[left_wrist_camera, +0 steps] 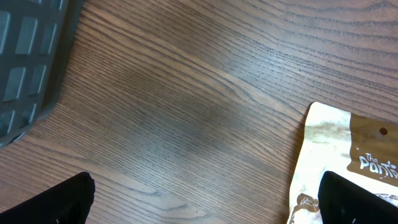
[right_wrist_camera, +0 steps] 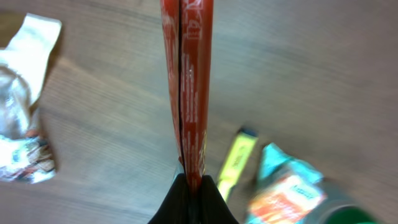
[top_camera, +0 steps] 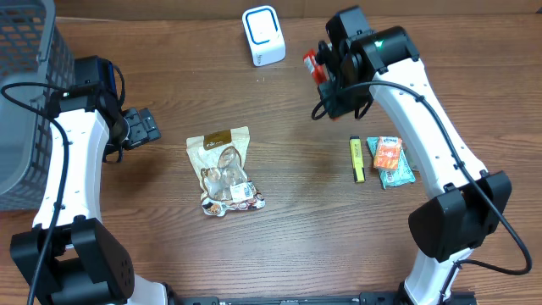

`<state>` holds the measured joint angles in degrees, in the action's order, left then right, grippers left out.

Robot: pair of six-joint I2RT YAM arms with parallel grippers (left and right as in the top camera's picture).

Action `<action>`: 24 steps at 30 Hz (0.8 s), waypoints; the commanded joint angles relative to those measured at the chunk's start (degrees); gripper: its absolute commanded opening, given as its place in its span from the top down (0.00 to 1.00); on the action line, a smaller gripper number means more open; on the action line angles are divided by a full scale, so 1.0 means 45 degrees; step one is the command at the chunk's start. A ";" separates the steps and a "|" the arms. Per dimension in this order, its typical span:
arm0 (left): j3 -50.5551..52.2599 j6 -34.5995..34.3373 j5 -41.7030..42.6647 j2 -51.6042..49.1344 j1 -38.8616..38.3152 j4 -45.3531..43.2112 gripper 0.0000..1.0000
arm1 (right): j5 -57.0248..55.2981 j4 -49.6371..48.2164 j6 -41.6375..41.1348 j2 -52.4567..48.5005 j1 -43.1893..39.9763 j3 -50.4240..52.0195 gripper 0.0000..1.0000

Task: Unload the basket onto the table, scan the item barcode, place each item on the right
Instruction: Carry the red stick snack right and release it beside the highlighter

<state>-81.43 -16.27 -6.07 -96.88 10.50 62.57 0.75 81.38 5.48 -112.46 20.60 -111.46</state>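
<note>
My right gripper (top_camera: 319, 69) is shut on a thin red packet (right_wrist_camera: 188, 93), holding it edge-on above the table; from overhead the red packet (top_camera: 312, 65) faces the white barcode scanner (top_camera: 263, 35) at the back, a short way to its right. My left gripper (left_wrist_camera: 205, 199) stands open low over bare wood at the left, with its right finger (left_wrist_camera: 357, 202) a short way from a beige snack pouch (left_wrist_camera: 348, 146). Overhead, the left gripper (top_camera: 142, 127) is left of that pouch (top_camera: 225, 169).
A yellow highlighter (top_camera: 356, 159) and a teal-and-orange packet (top_camera: 389, 161) lie at the right. A grey mesh basket (top_camera: 24, 93) stands at the far left edge.
</note>
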 commanded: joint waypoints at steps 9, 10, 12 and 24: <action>-0.0180 0.0194 -0.0019 -0.0092 -0.0092 -0.0015 0.00 | 0.0835 -0.2565 -0.2681 -0.0170 -0.0024 0.4745 0.92; -0.0180 0.0194 -0.0015 -0.0092 -0.0087 -0.0015 0.00 | 0.0665 -0.2764 -0.2856 -0.0165 -0.0024 0.5013 0.91; -0.0180 0.0194 -0.0019 -0.0092 -0.0087 -0.0010 0.00 | 0.0073 -0.3021 -0.3206 -0.0170 -0.0024 0.5459 0.88; -0.0180 0.0194 -0.0019 -0.0092 -0.0087 -0.0010 0.00 | 0.2108 -0.3944 -0.3264 -0.0180 0.0058 0.5853 0.63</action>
<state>-81.43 -16.27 -6.07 -96.88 10.50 62.57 1.78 64.88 -8.49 -113.14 20.62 -85.36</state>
